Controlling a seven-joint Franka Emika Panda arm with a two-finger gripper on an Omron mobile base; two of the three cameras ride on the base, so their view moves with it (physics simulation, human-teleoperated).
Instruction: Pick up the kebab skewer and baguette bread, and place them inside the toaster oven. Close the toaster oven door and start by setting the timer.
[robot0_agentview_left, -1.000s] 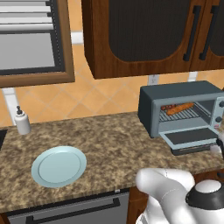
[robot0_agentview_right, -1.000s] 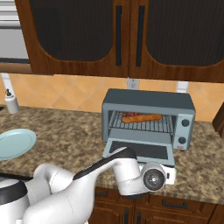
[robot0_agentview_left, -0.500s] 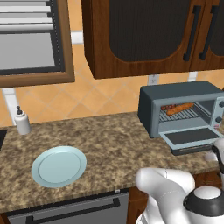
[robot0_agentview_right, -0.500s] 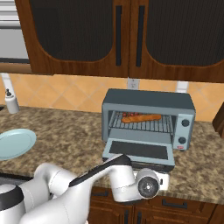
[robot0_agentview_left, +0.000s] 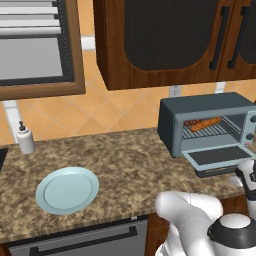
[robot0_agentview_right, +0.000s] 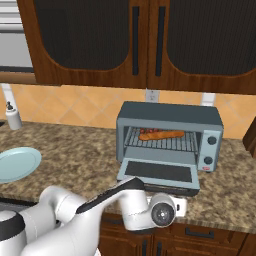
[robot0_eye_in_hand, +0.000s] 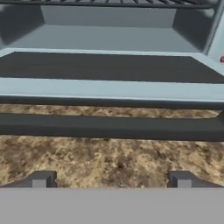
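The grey-blue toaster oven (robot0_agentview_left: 210, 112) (robot0_agentview_right: 170, 116) stands on the counter with its door (robot0_agentview_left: 217, 156) (robot0_agentview_right: 159, 172) (robot0_eye_in_hand: 109, 68) dropped flat open. On the wire rack lies the orange-brown baguette bread (robot0_agentview_left: 207, 123) (robot0_agentview_right: 167, 134), with the red-chunked kebab skewer (robot0_agentview_left: 189, 122) (robot0_agentview_right: 147, 131) beside its left end. My gripper (robot0_eye_in_hand: 110, 180) is open and holds nothing. It hangs just in front of and below the door's dark bar handle (robot0_eye_in_hand: 109, 127), over the granite counter. My hand (robot0_agentview_right: 161, 212) (robot0_agentview_left: 247, 175) sits at the counter's front edge under the door.
A pale blue plate (robot0_agentview_left: 67, 190) (robot0_agentview_right: 17, 164) lies on the counter to the left. A soap bottle (robot0_agentview_left: 25, 139) (robot0_agentview_right: 12, 117) stands by the back wall. Dark wood cabinets hang above the oven. A dishwasher front (robot0_agentview_left: 80, 240) sits below the counter.
My hand has kept moving back from the open door and to the left. The gripper has stayed open. The oven, bread and skewer have not moved.
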